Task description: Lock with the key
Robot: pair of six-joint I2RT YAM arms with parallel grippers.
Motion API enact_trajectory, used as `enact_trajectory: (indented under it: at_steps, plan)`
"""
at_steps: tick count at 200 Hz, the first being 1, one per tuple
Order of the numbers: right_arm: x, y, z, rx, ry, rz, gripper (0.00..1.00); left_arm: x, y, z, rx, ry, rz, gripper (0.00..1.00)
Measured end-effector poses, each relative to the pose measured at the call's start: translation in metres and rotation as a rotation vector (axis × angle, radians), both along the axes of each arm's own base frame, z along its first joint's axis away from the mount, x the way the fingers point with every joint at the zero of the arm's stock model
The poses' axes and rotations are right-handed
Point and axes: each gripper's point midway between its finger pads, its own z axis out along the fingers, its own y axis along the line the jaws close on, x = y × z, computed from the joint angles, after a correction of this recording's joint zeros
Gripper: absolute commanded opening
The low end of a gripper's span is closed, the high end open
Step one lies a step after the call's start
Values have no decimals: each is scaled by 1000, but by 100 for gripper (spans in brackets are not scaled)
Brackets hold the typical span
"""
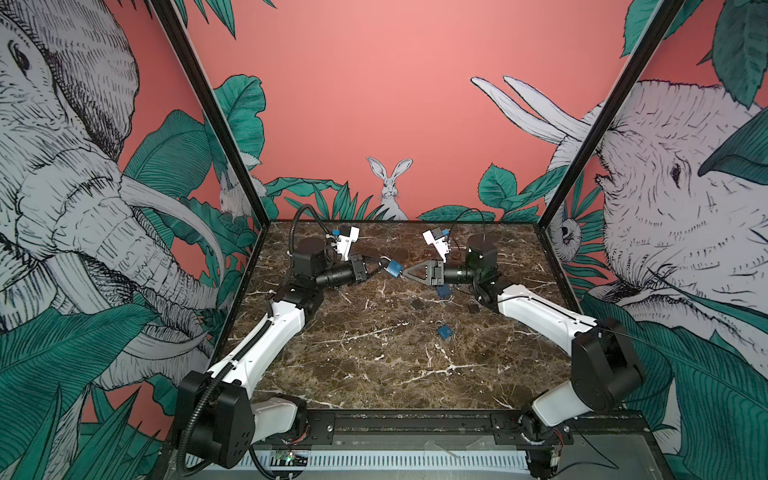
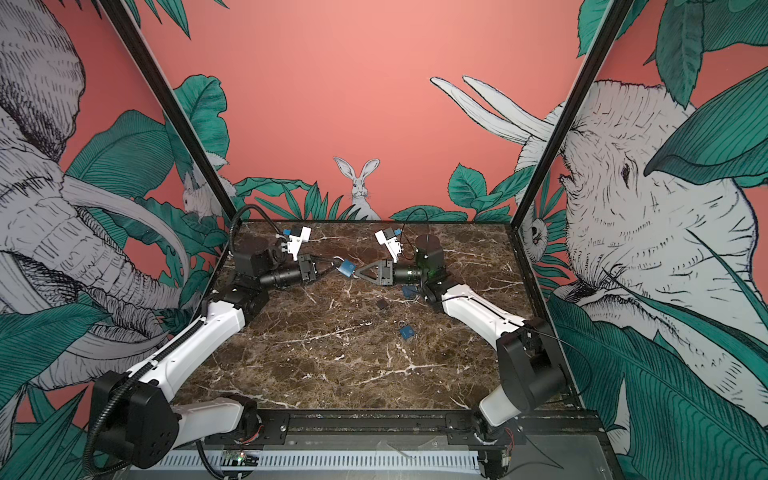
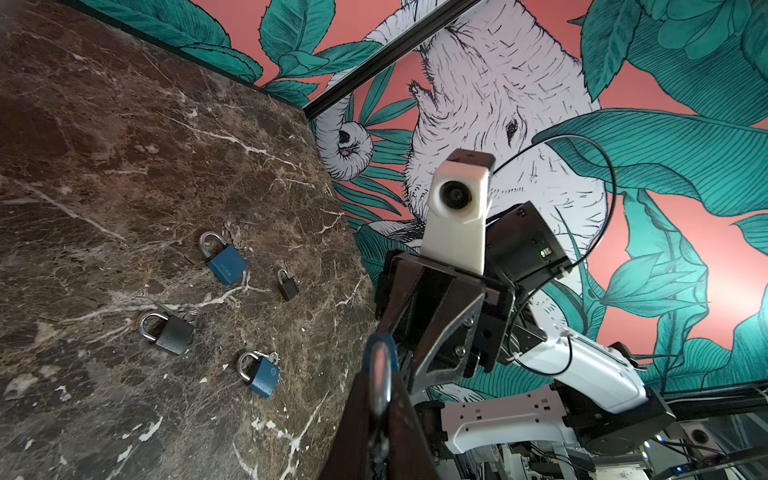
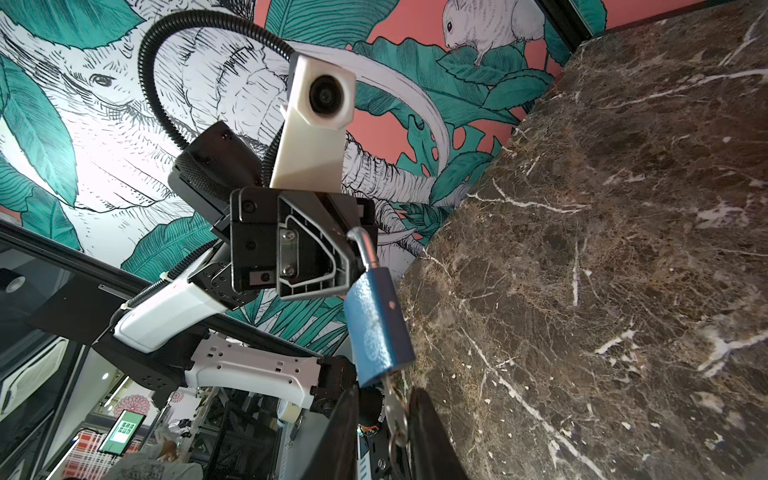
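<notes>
A blue padlock [image 1: 393, 268] [image 2: 346, 268] hangs in the air over the back middle of the marble table. My left gripper [image 1: 384, 262] [image 3: 380, 386] is shut on its silver shackle [image 4: 365, 249]. A key [image 4: 395, 411] sticks out of the bottom of the blue body [image 4: 378, 328]. My right gripper [image 1: 405, 272] [image 4: 385, 392] faces the lock from the right, its two fingers on either side of the key. The key lies close to one finger, and a gap shows on the other side.
Several more padlocks lie on the table [image 1: 374, 374] under and in front of my right arm: two blue ones [image 3: 226, 262] [image 3: 259, 372], a dark grey one [image 3: 168, 332] and a small black one [image 3: 287, 286]. Patterned walls enclose three sides.
</notes>
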Motion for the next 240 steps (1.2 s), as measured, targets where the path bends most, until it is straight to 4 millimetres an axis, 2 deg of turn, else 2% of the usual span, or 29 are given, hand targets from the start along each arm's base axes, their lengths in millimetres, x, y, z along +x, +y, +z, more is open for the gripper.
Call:
enact_trajectory:
  at_steps: [15,53,191,240]
  plan:
    - [0,0,0,0,0,0,19,0,0,0,-2,3,0,0]
    - [0,0,-2,-4,5,-1,0,0,0,1,-7,10,0,0]
    - [2,-2,4,25,-28,-3,0,2,5,7,-25,17,20,0]
    - [3,-6,2,39,-16,-4,0,5,14,10,-38,22,34,0]
